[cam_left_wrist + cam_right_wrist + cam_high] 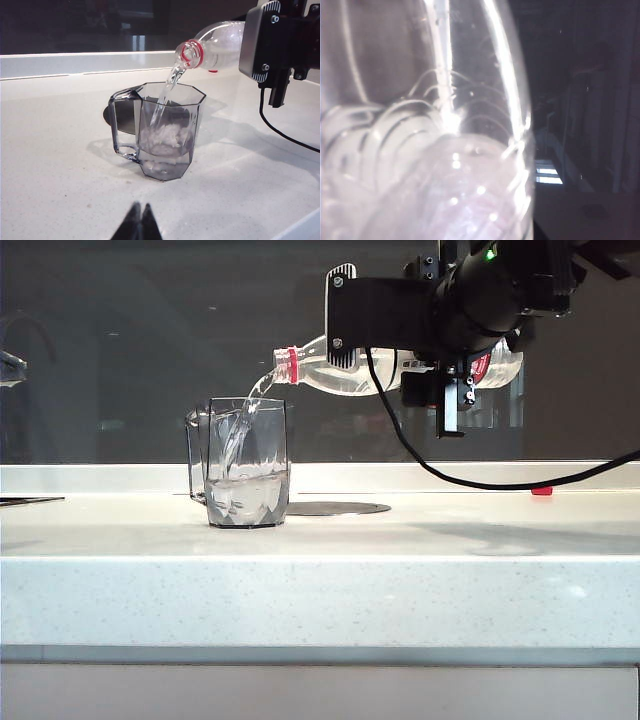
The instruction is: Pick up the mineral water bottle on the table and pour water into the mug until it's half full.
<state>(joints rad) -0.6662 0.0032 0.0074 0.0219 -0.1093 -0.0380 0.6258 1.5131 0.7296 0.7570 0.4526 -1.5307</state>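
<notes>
The thick front edge of the white speckled stone-like table (300,600) fills the lower frame. Left of centre stands the clear grey faceted mug (247,465) — brittle, roughly a third full. Upper right, the right gripper (400,335) clamps the tilted clear plastic bottle (330,368) mid-body — thin-walled, squeezable, lightening while pouring. The left gripper (139,222) has its fingers together.

Bottle (345,372) label hidden behind the right gripper (400,335) in the exterior view, only a red-and-white scrap showing past the arm. Base cut off in the left wrist view. Right wrist view filled by blurred clear plastic (420,150); jaws unseen there. Left gripper (139,225) cropped by the frame edge, only dark tips together. Small red item (541,490) on the table (320,590) too small to identify.
</notes>
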